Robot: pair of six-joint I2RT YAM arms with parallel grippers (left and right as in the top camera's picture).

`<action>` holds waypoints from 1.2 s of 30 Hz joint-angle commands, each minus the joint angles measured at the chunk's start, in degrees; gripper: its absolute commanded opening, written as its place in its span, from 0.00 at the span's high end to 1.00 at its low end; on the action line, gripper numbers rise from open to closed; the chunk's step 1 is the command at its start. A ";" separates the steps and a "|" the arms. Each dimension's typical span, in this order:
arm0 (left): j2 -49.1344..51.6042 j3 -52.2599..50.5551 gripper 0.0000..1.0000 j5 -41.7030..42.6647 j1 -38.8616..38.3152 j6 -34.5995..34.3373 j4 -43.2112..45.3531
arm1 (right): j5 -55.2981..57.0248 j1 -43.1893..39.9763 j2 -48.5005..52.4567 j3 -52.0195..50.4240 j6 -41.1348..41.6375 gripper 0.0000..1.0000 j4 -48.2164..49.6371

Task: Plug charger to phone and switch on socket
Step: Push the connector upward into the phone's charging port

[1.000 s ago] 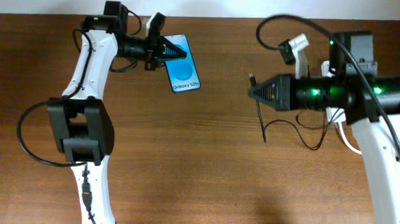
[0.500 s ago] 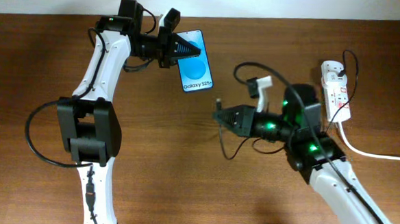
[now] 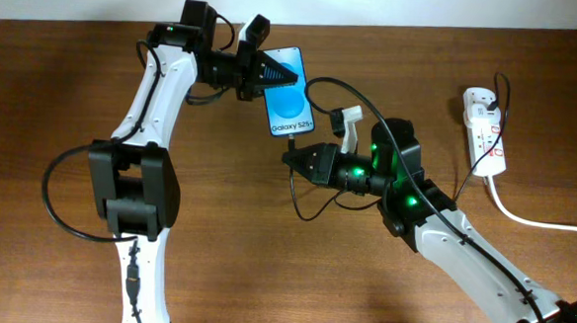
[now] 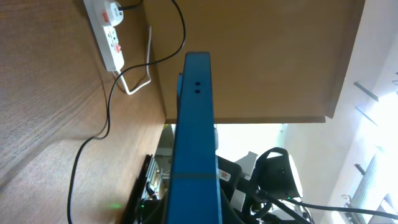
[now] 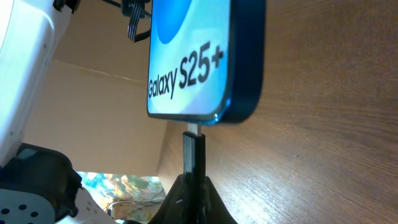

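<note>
The phone point(image 3: 290, 94) has a bright blue screen reading "Galaxy S25+". My left gripper point(image 3: 273, 76) is shut on its upper end and holds it above the table. In the left wrist view the phone point(image 4: 194, 143) shows edge-on as a blue slab. My right gripper point(image 3: 296, 158) is shut on the charger's black connector point(image 5: 193, 151). Its metal tip touches the phone's bottom edge point(image 5: 205, 68) in the right wrist view. The thin black cable point(image 3: 306, 207) loops under the right arm. The white socket point(image 3: 484, 130) lies at the far right, with red marks.
A thick white cord point(image 3: 533, 220) runs from the socket off the right edge. The socket also shows in the left wrist view point(image 4: 107, 34) with cables beside it. The wooden table point(image 3: 292, 280) spreads below both arms.
My right gripper has moved left and down with the connector, from mid-table to just under the phone. The left gripper has shifted the phone slightly right.
</note>
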 commanded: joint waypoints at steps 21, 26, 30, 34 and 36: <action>-0.15 0.31 1.00 2.54 -0.20 0.76 0.11 | 1.18 0.31 -2.80 5.62 -9.49 0.96 -11.85; -0.15 0.31 1.00 1.68 -0.17 0.74 0.11 | 2.14 0.31 -2.80 5.62 -10.40 0.96 -11.85; -0.15 0.31 1.00 1.68 -0.33 0.74 0.13 | 2.27 0.22 -2.80 5.62 -10.38 0.96 -11.67; -0.15 0.31 1.00 1.70 -0.28 0.74 0.11 | 2.23 0.20 -2.80 5.62 -10.38 0.96 -11.39; -0.15 0.31 1.00 1.75 -0.28 0.74 0.09 | 2.27 0.17 -2.78 5.62 -10.38 0.96 -11.39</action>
